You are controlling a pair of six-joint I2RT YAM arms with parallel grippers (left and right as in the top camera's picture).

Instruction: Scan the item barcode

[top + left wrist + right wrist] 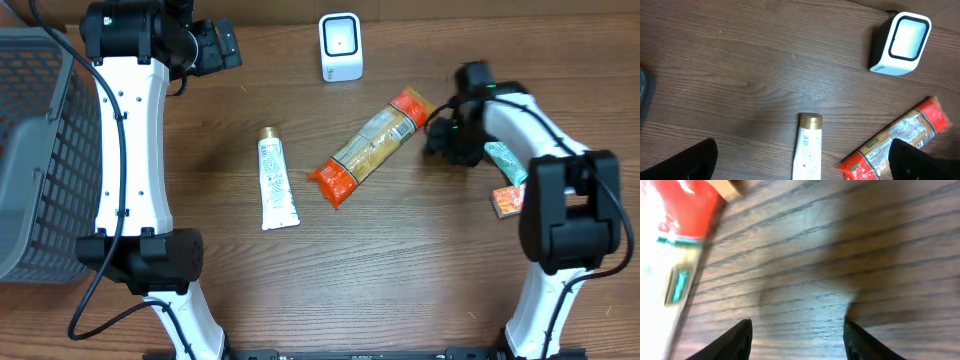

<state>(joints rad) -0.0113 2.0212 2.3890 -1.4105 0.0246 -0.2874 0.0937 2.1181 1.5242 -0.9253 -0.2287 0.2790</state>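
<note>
We see the pasta packet (375,145) near the middle of the desk (400,270), the barcode scanner (341,46) at its far edge.
We find the left gripper (215,47) spread wide and the right gripper (797,335) parted beside the packet, both empty.

Left wrist, looking down on wooden table (740,60)

Left gripper (802,167) is hanging over the table with jaws spread wide, nothing between them, and dark fingertips (687,162) showing at both bottom corners. White tube with gold cap (807,147) is lying at bottom centre, cap pointing away. Red-ended pasta package (900,135) is lying at an angle, lower right. White barcode scanner (900,44) is standing upper right, well apart from both.
</note>
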